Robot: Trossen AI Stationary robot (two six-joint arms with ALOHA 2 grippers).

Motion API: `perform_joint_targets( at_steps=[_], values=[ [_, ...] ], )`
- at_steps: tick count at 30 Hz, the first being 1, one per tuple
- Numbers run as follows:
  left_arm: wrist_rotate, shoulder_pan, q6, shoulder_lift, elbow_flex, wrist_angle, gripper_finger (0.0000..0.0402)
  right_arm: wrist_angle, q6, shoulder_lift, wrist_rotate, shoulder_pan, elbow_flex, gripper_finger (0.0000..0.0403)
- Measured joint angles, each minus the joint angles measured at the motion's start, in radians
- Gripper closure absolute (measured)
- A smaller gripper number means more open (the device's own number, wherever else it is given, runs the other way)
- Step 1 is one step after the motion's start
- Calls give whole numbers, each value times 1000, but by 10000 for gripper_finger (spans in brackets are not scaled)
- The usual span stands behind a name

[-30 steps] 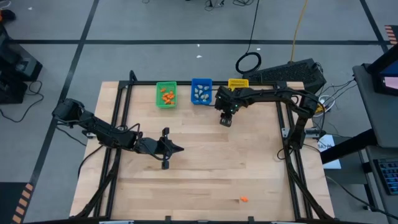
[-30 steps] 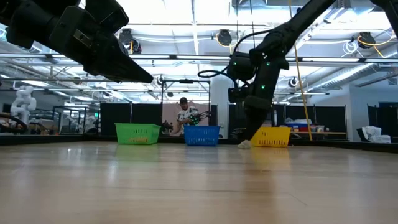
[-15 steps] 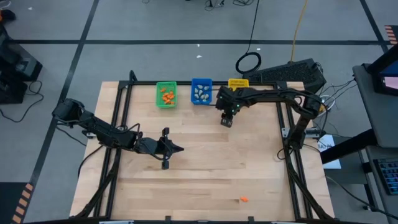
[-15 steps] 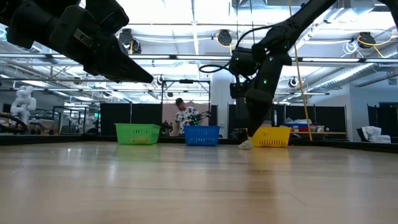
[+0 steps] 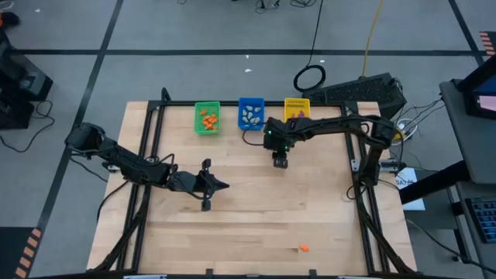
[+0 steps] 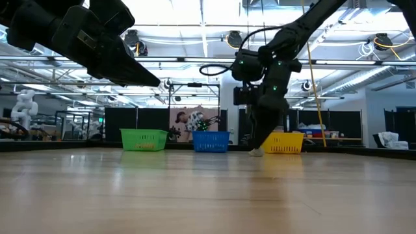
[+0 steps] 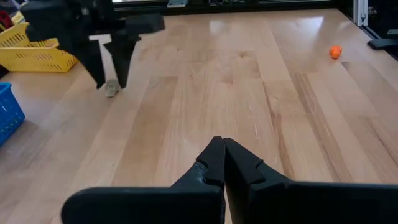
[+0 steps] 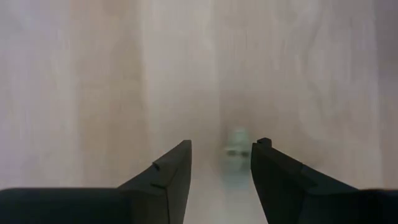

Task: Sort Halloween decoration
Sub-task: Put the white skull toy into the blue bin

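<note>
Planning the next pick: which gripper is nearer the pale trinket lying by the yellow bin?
Right gripper: open, directly over the pale trinket. Left gripper waits mid-table, well away.

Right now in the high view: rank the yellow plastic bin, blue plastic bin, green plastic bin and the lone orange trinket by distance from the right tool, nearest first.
1. Yellow plastic bin and blue plastic bin, just behind the right tool: too close to call.
2. Green plastic bin, back row, leftmost.
3. Lone orange trinket, near the table's front edge.

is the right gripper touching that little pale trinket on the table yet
Apart. In the right wrist view the open right gripper has its jaws on either side of the pale trinket, with bare wood showing only between it and the left one.
</note>
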Motion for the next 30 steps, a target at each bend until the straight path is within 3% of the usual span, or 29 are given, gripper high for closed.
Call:
perform_joint_targets(
  at_steps=[3,11,18,30],
  values=[
    [0,0,-6,0,0,-2,402,10,-14,12,45,-1,0,250],
    [0,0,-8,0,0,-10,402,-29,-11,12,39,-3,0,250],
    [0,0,-8,0,0,-9,402,45,17,10,38,-5,-64,251],
    [0,0,-9,0,0,-8,402,123,63,8,31,-5,-97,313]
  ],
)
